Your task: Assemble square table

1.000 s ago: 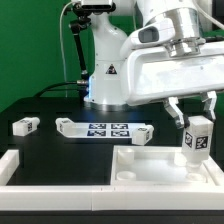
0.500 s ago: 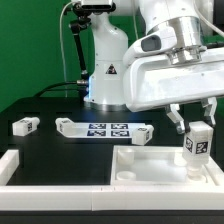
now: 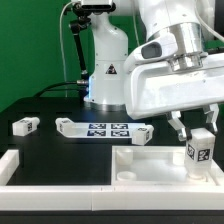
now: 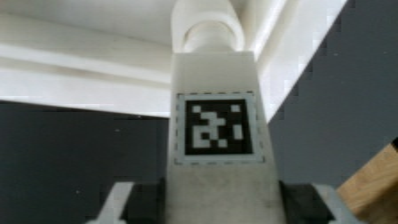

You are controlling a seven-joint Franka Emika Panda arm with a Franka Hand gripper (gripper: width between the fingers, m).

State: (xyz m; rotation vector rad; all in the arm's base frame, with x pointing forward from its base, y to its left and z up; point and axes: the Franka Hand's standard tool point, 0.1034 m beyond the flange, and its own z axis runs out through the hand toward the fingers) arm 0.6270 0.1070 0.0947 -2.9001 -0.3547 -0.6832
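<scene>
Upright leg blk [image 3: 200, 155] in end effector [image 3: 196, 129]

Plastic leg block [image 3: 200, 155]; smooth, matt

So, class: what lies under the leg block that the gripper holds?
The white square top, inside its raised rim. The leg block itself covers the spot beneath it, so whether they touch cannot be told.

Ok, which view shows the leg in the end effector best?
The exterior view: the leg shows upright in the end effector at the square top. The wrist view shows it only close up: one tagged face, only a little around it.
</scene>
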